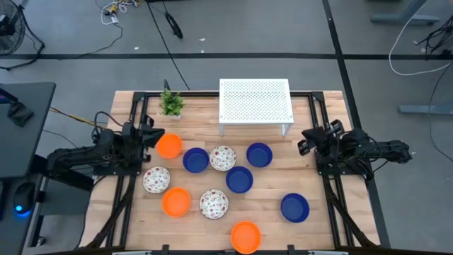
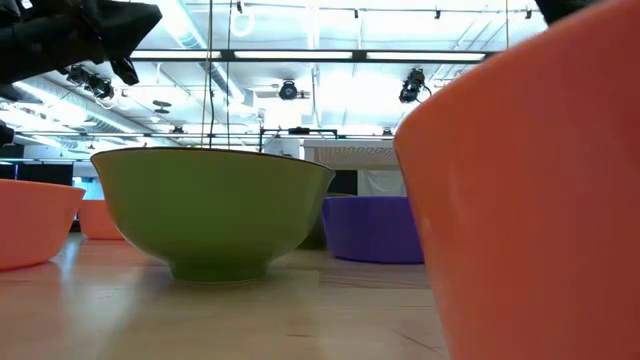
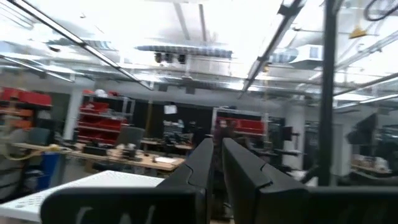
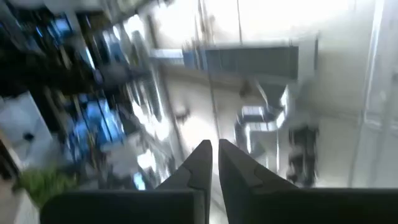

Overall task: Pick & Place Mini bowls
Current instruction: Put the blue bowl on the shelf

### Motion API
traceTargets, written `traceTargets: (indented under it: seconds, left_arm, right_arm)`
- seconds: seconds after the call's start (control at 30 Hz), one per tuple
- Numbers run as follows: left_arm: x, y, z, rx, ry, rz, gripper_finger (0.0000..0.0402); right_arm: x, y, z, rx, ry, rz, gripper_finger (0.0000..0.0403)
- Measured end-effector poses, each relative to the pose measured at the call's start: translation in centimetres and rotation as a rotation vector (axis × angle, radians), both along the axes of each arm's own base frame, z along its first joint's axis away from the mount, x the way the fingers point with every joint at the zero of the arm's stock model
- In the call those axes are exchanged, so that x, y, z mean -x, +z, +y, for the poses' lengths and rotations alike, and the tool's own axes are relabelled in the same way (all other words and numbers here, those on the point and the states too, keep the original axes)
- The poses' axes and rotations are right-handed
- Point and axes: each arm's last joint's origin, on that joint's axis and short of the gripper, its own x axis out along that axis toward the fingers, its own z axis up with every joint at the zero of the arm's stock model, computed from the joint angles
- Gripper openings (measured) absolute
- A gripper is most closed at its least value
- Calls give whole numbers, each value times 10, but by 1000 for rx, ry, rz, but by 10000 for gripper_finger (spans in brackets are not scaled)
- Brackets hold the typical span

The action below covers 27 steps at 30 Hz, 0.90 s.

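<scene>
Waiting | left pincer (image 1: 154, 134) closed, empty, frame left | right pincer (image 1: 306, 140) closed, empty, frame right | mini bowls (image 1: 239, 179) scattered mid-counter for picking

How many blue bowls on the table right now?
4: one left of the central speckled bowl, one right of it, one below, one at lower right. None looks hidden.

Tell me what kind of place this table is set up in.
Most likely a robotics lab or workshop. Red shelving and cluttered workbenches fill the room behind, exposed ceiling ducts run overhead, and cables trail across the grey floor around the wooden table.
</scene>
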Motion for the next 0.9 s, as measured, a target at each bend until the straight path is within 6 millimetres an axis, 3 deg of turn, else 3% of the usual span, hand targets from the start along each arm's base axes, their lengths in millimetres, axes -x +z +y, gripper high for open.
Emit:
traceTargets:
  seconds: [0.1, 0.17, 0.33, 0.53, 0.7, 0.9]
  left_arm:
    - [0, 0, 1, 0, 56, 1, 39]
    - [0, 0, 2, 2, 75, 2, 39]
    - [0, 0, 2, 10, 57, 0, 39]
    - [0, 0, 1, 31, 42, -4, 39]
    - [0, 0, 1, 27, 28, -4, 39]
    - [0, 0, 1, 29, 35, -6, 39]
  right_arm:
    - [0, 0, 2, 34, 59, 1, 31]
    - [-1, -2, 4, -62, 185, 33, 31]
    - [-5, -8, 10, -651, 758, 259, 31]
    - [3, 4, 11, -1149, 1156, 288, 31]
    - [-11, -6, 14, -1300, 1122, 415, 31]
    - [-40, -7, 17, -1444, 820, 581, 32]
